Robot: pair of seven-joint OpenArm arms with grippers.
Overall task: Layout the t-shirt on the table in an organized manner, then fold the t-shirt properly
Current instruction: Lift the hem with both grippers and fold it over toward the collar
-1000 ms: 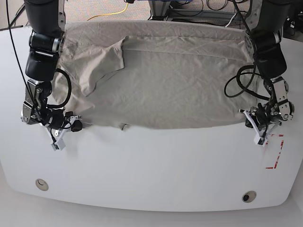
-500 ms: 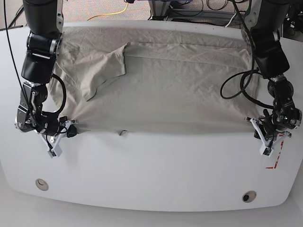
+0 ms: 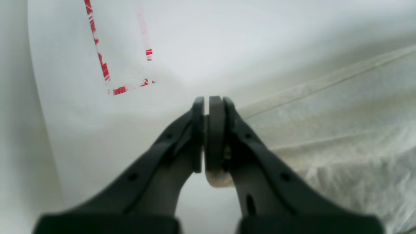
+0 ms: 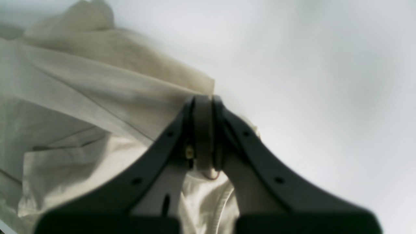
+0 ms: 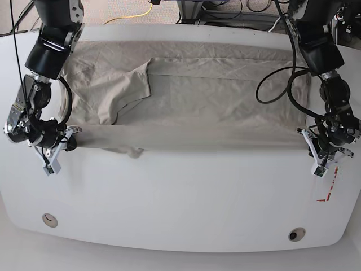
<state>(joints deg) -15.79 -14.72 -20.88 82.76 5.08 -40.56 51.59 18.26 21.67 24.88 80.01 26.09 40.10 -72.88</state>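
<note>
- The shirt (image 5: 214,107) lies spread across the far half of the worktop (image 5: 180,209), one sleeve folded over its left part.
- Its near edge is stretched between both jaws; uneven pulling could slip a corner free or bunch the cloth.
- Left gripper (image 3: 208,104) and right gripper (image 4: 203,100): jaws closed on the shirt's near corners.

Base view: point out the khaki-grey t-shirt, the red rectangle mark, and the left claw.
Khaki-grey cotton t-shirt (image 5: 214,107), base view, on the wrinkled body panel.
Red-outlined rectangle mark (image 5: 326,199), base view, on its near corner line.
Left claw (image 5: 319,169), base view, at its shut tips.
</note>
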